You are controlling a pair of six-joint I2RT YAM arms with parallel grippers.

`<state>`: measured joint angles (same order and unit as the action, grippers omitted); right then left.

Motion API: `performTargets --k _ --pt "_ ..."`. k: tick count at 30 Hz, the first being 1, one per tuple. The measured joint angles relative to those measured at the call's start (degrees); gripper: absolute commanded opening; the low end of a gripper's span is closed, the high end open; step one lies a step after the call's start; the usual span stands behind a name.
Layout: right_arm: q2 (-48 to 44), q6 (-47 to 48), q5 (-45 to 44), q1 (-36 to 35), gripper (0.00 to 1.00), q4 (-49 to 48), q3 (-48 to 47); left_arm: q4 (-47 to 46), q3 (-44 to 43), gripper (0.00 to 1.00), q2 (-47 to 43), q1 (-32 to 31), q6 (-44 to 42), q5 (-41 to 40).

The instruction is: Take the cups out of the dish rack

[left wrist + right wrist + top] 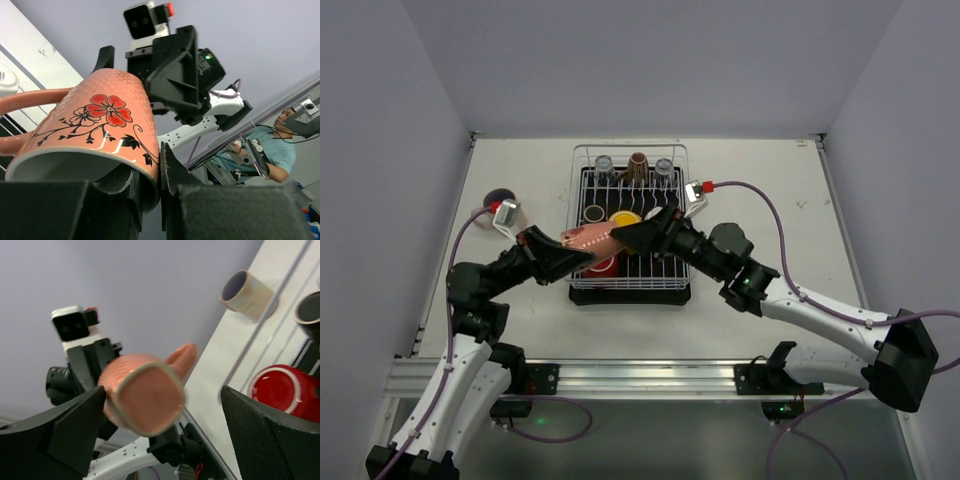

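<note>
Left wrist view: pink mug [90, 125], red flower print, lies tilted on its side in the air. Its rim wall is pinched by the left gripper [152, 185], with one finger inside the mouth and one outside. Jaws clamped on the rim.

Right wrist view: right gripper [162, 420] has its jaws wide apart, one on either side of the mug's base. Neither finger looks to be touching it, so I judge the mug hangs on the left arm alone.

Top view: the mug is above the front-left part of the dish rack [630, 148], between the two wrists.

Step in hand, as judged: handover from right arm to left, then set-down on the bench [770, 200].

To do it well:
- Draw the right arm straight back along the mug's axis so no finger clips the base.
- A rim pinch is a shallow hold on glazed ware, with the heavy body hanging off to one side. Move slowly and avoid sharp wrist turns.

Edges and room:
- The red cup [602, 264] sits right below the mug and the yellow cup [625, 217] just behind. Carry the mug over the rack's wire wall without dipping.
- A beige cup [247, 287] stands on the bench beyond the rack, so pick a spot apart from it.
- The left wall [390, 200] runs near the bench edge, which limits the elbow's swing.
</note>
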<state>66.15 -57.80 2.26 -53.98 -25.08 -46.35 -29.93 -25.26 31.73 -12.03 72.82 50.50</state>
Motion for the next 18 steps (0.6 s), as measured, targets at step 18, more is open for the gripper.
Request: performTargets --k 18 --pt "-18.4 9.6 3.6 10.9 0.99 15.1 3.4 50.5 -36.8 0.00 18.0 -0.1 -41.6 -36.8"
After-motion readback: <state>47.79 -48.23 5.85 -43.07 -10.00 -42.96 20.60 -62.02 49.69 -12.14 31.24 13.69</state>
